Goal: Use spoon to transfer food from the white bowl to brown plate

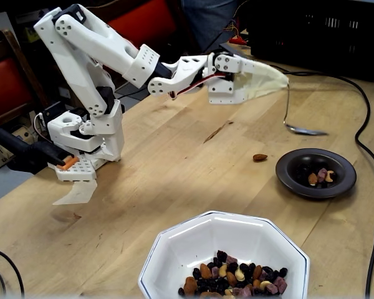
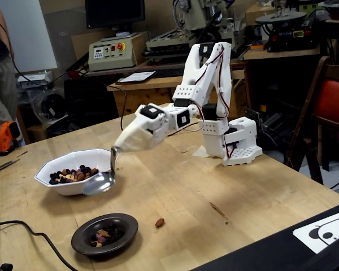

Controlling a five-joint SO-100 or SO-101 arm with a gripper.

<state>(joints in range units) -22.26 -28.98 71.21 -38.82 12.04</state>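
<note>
Evidently the spoon is empty: its bowl hangs level in the air above and just to the desk side of the brown plate, touching nothing. Its thin handle rises to the fingers, which are closed on the handle's top inside a pale cloth-like cover, so the exact grip is hidden. A few pieces of food lie in the plate's sunken centre, while most of the food sits heaped in the white bowl near the camera in one fixed view. In the other fixed view the spoon hangs between the white bowl and the brown plate. Holding it high probably keeps it clear of both rims for the trip to reload. One stray nut lies on the desk beside the plate. The arm reaches out nearly level from its raised shoulder, wrist tipped slightly down.
</note>
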